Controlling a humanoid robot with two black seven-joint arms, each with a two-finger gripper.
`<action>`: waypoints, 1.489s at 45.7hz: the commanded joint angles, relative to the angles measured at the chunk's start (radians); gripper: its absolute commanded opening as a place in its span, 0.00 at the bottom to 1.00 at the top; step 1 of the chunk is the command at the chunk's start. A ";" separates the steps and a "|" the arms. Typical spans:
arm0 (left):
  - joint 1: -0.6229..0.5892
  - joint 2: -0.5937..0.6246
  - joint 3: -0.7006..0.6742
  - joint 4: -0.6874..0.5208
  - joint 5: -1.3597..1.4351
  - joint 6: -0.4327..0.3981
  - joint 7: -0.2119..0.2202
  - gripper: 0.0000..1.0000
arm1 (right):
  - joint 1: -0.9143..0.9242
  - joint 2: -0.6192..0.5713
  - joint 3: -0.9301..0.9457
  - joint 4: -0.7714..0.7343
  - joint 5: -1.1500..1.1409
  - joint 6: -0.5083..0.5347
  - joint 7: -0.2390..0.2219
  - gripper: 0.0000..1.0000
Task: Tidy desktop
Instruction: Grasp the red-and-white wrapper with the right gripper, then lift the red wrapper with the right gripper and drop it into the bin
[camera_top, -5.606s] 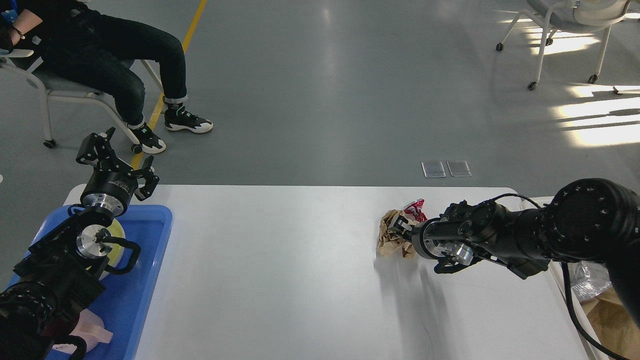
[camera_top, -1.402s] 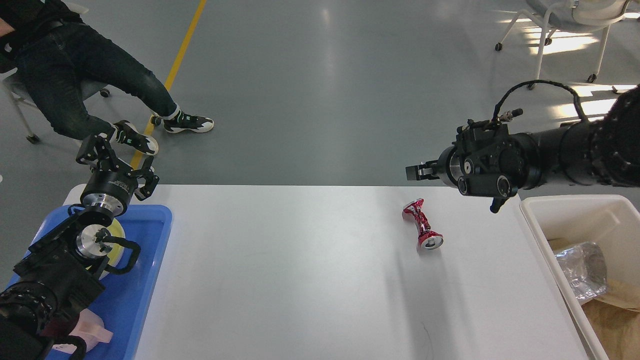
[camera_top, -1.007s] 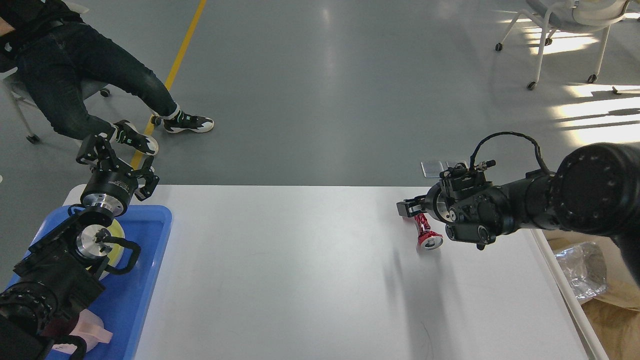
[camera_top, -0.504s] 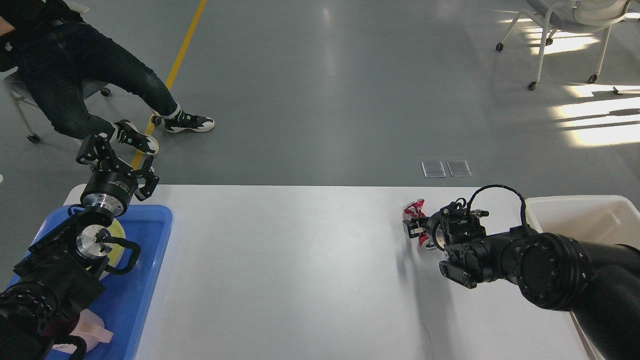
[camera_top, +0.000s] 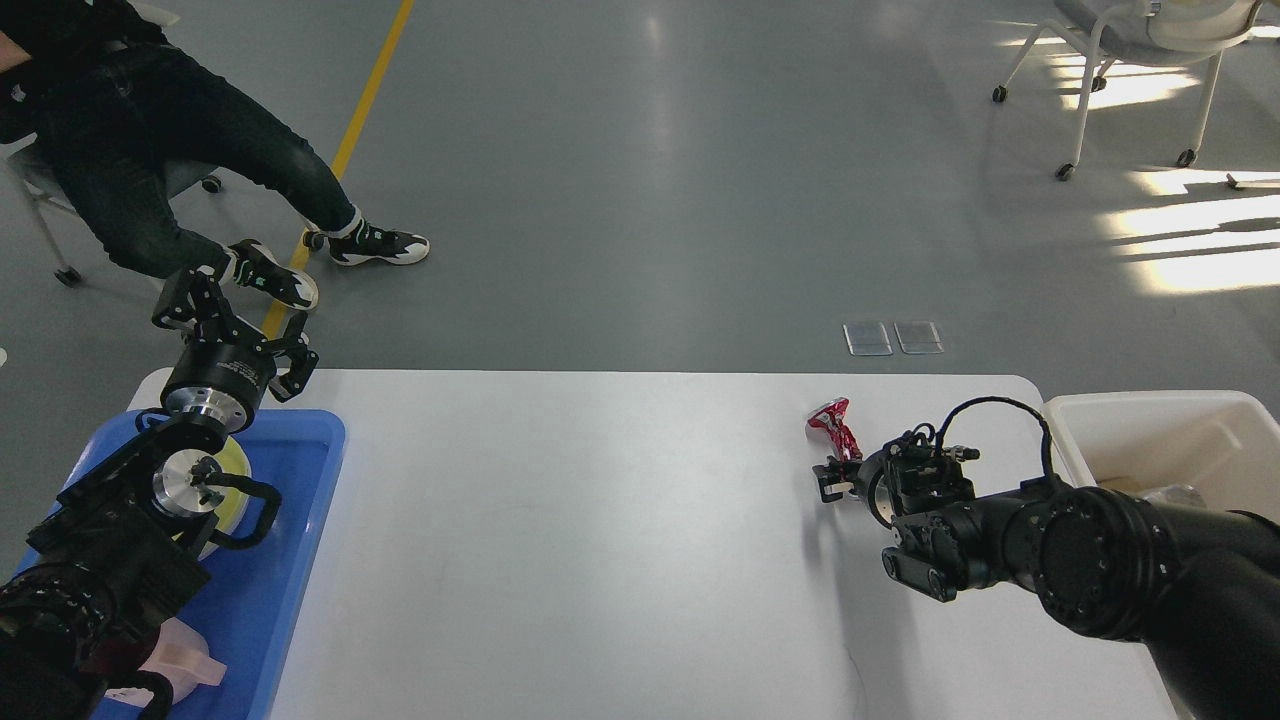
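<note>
One loose item: you have a single crushed red can (camera_top: 836, 432) left on the desktop (camera_top: 600, 520), toward its far right; every other thing in view already sits in a container.
Can's axis: its long axis runs from the flared end at the far left toward your right gripper at the near right; the near end is hidden behind the fingers.
Right gripper: your right gripper (camera_top: 838, 478) sits at the can's near end, touching or just short of it. You cannot tell from this view whether the fingers are spread or clamped on the can, so confirm before lifting.
Nearer arm: the right arm is right beside the can; the left gripper (camera_top: 232, 322) is well apart, over the far left corner, with its fingers spread and nothing between them.
Coming move, as a judgement: you should take the can across its pinched middle, then carry it right to the bin.
White bin (camera_top: 1150, 415): just off the desktop's right edge, near the can; mostly hidden by your right arm, with a small crinkled silvery piece showing inside.
Blue tray (camera_top: 300, 470): on the left end of the desktop, holding a yellow round object (camera_top: 236, 462) and a pale pink object (camera_top: 180, 665), both partly hidden by your left arm.
</note>
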 joint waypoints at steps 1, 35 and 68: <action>0.000 0.000 0.000 0.000 0.000 0.000 -0.001 0.99 | 0.000 0.000 0.000 0.007 0.000 0.002 0.000 0.80; 0.000 0.000 0.000 0.000 0.000 0.000 0.001 0.99 | 0.021 -0.011 -0.003 0.067 0.000 0.002 0.003 0.34; 0.000 0.000 0.000 0.000 0.000 0.000 -0.001 0.99 | 0.497 -0.264 0.074 0.485 -0.002 0.003 0.001 0.34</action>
